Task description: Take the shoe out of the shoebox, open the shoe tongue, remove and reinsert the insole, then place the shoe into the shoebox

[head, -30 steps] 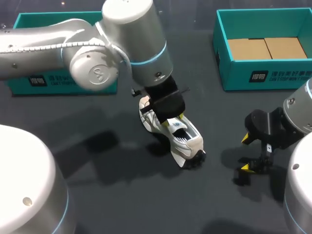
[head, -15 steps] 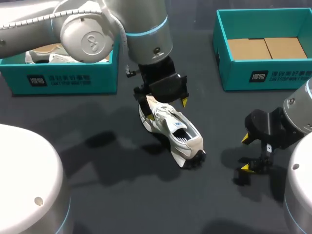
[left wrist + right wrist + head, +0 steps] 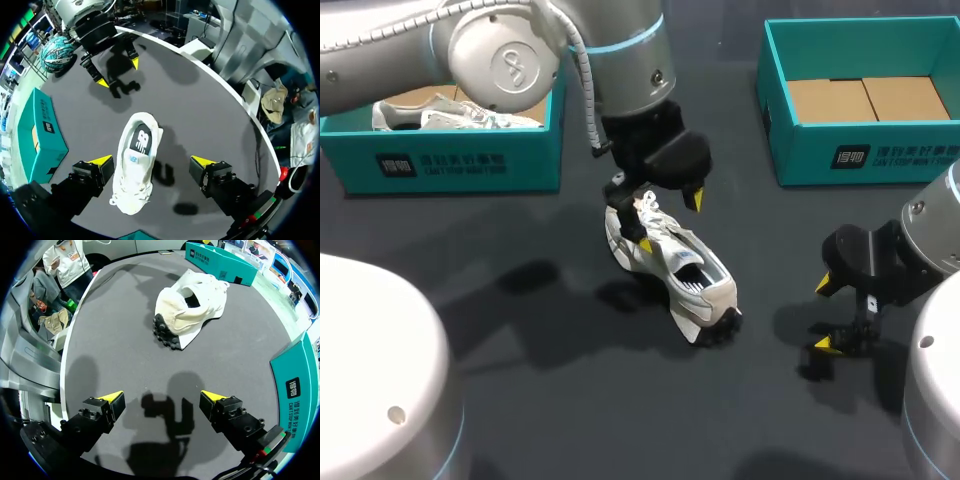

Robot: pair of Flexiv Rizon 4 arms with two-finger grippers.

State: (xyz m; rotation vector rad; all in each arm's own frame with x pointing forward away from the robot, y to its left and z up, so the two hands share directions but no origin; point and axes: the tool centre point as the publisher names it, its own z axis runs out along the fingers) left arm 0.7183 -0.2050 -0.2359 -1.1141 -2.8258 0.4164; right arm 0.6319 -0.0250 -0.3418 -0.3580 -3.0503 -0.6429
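Note:
A white shoe (image 3: 672, 268) rests on the dark table between the two boxes, its opening facing up. Through that opening the left wrist view shows a dark insole (image 3: 140, 143) inside the shoe (image 3: 134, 167). My left gripper (image 3: 668, 222) hangs open just above the laced front end, its fingers (image 3: 95, 167) on either side and clear of the shoe. My right gripper (image 3: 825, 316) is open and empty, low over the table to the shoe's right. The shoe's black-studded heel (image 3: 167, 332) points toward my right gripper (image 3: 162, 396).
A teal shoebox (image 3: 450, 165) at the back left holds another white shoe (image 3: 450, 115). At the back right, a second teal box (image 3: 865, 155) has brown cardboard on its floor. My right gripper (image 3: 111, 64) shows ahead of the shoe in the left wrist view.
My left gripper has opened, let go of the shoe at its opening, and lifted back toward the laced end. The shoe and the right arm have stayed put.

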